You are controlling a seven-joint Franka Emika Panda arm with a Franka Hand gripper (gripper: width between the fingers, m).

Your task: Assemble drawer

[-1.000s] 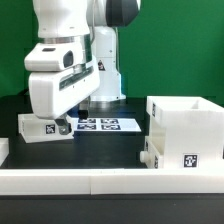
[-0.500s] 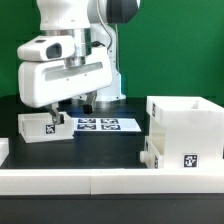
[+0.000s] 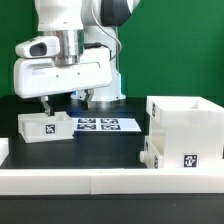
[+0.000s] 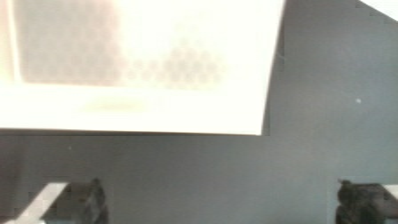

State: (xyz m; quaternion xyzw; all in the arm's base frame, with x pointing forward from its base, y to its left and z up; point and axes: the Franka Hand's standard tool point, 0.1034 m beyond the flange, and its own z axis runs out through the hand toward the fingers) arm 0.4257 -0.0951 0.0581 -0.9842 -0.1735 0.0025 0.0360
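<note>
A small white open-top tray (image 3: 45, 127) with a marker tag sits on the black table at the exterior view's left. It fills the upper part of the wrist view (image 4: 134, 65), blurred. My gripper (image 3: 66, 102) hangs just beside it, open wide and empty. In the wrist view both fingertips (image 4: 71, 200) show dark over bare table, the gripper (image 4: 217, 205) beside the tray. The tall white shell (image 3: 185, 122) stands at the exterior view's right, with the second tray (image 3: 180, 155) low against its left side.
The marker board (image 3: 100, 125) lies flat on the table between the left tray and the shell. A long low white rail (image 3: 90, 180) runs along the front edge. The robot's base stands behind the marker board.
The gripper has swung toward the exterior view's left and turned, its fingers now spread beside the left tray. The tray, shell and second tray have not moved.
</note>
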